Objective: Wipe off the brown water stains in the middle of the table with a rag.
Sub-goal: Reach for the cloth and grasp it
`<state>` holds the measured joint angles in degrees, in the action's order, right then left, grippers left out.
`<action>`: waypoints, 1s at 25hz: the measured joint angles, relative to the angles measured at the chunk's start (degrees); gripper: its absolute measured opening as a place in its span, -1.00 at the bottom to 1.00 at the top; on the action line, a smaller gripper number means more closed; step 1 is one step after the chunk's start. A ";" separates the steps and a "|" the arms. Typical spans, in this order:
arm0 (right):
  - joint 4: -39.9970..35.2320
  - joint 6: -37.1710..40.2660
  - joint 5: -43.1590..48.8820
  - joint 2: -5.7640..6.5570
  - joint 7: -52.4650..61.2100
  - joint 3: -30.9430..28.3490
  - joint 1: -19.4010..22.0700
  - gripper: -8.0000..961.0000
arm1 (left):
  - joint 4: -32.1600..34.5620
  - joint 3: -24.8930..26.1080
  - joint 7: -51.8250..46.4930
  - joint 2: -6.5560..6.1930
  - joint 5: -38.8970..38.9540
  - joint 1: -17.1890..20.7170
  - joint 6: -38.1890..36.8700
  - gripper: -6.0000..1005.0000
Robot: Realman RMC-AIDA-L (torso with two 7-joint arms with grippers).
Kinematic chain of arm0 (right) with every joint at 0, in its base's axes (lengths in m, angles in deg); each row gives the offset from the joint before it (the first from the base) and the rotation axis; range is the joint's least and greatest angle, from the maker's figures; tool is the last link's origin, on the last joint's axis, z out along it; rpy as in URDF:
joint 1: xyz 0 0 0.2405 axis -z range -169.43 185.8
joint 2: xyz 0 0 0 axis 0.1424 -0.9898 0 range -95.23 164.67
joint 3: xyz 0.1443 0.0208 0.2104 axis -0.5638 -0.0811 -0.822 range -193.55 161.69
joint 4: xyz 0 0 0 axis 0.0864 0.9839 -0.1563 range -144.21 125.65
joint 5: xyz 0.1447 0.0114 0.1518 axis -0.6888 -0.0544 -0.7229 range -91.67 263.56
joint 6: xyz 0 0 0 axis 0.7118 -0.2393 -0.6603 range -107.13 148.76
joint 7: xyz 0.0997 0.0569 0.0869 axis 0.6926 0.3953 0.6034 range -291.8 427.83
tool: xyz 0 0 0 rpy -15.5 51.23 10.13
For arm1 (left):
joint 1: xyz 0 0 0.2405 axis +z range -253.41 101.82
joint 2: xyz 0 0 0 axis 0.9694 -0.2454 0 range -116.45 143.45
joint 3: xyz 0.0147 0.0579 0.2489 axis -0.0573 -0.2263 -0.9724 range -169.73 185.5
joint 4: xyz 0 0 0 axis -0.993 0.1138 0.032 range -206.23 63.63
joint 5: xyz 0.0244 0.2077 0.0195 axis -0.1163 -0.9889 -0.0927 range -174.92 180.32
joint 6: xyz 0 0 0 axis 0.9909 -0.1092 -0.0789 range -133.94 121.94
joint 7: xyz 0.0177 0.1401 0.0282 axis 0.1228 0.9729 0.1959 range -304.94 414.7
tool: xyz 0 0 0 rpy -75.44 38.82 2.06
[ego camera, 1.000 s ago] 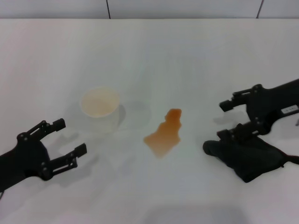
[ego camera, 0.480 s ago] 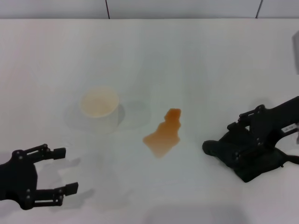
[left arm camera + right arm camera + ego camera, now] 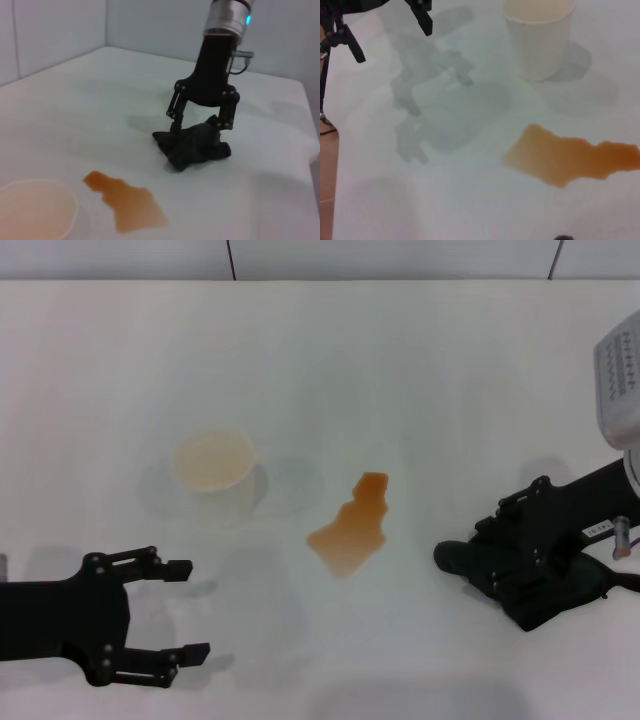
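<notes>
Pressing R gripper (image 3: pixel 500 550) down onto rag (image 3: pixel 545 585), jaws straddling it, not closed — L gripper (image 3: pixel 185 610) idling open near cup (image 3: pixel 213 475); stain (image 3: pixel 352 525) lying untouched.

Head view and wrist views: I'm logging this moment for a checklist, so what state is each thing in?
brown water stains: unwiped, wet patch on the table.
rag: bunched up, lying apart from the stains.
white cup: upright, beside the stains.
right hand: down on the rag, fingers straddling it.
left hand: open, holding nothing, above the table's near edge.
</notes>
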<state>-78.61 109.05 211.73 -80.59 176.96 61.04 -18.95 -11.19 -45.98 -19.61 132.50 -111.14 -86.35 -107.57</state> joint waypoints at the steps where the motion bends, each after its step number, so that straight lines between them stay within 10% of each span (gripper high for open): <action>1: 0.68 -0.30 0.05 0.00 -0.22 0.01 -0.24 0.61 | 0.01 -0.30 0.08 0.00 0.05 -0.06 0.17 0.78; 25: 6.22 -3.91 1.79 0.20 -4.09 0.12 -1.17 -0.60 | -0.18 -1.86 0.16 0.17 0.57 -2.05 2.47 0.78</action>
<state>-72.40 105.14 213.51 -80.39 172.87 61.17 -20.12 -11.37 -47.84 -19.45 132.67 -110.57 -88.40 -105.10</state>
